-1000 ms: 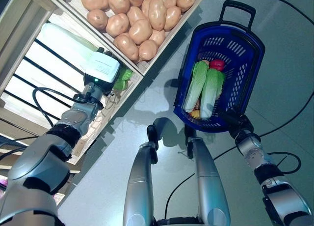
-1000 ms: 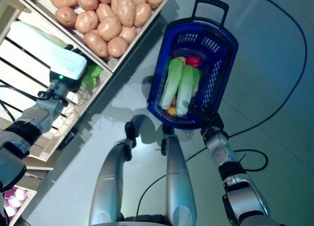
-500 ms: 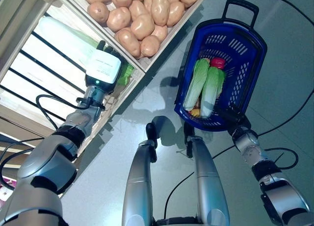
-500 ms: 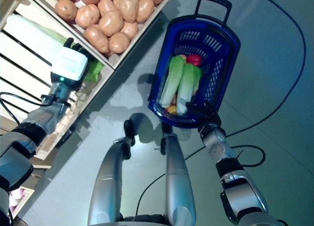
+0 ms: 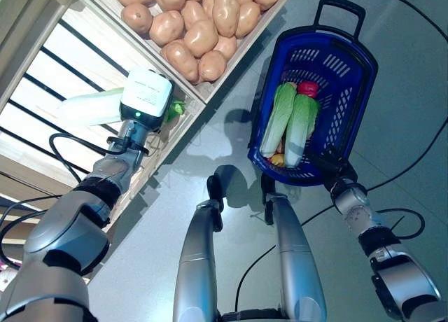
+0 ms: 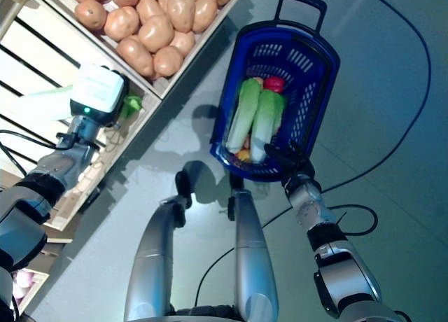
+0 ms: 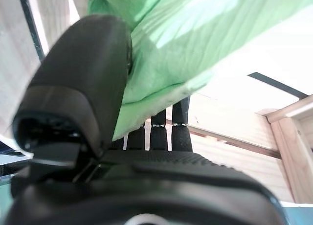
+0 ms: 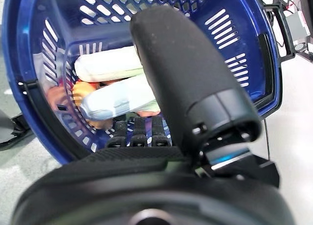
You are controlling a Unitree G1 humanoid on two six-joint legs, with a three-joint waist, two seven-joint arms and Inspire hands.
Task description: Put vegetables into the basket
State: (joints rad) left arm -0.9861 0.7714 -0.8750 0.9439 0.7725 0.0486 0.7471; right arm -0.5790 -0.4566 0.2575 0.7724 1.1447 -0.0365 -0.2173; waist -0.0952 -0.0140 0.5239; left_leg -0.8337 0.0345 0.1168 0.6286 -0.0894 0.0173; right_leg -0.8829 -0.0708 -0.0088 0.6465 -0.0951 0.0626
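My left hand [image 7: 83, 78] is at the wooden stand's slatted shelf, under its white wrist camera. Its thumb and fingers are curled round the leafy green end of a long pale cabbage [image 5: 87, 106], held just above the slats; the leaves also show in the left wrist view [image 7: 195, 44]. The blue basket [image 5: 367, 63] stands on the floor to the right. In it lie two green-and-white cabbages [image 5: 280, 119], a red vegetable [image 5: 306, 89] and an orange one [image 5: 278, 159]. My right hand [image 5: 329, 164] is at the basket's near rim with its fingers straight.
The wooden stand [image 5: 42, 147] fills the left side, with a crate [image 5: 210, 91] at its far end. The basket's black handle [image 5: 341, 10] stands up at its far end. Grey floor lies between stand and basket.
The pale cabbage lay along the shelf beyond my left hand; now it is in that hand, swung round and drawn toward the shelf's front. My right hand has stayed at the rim.
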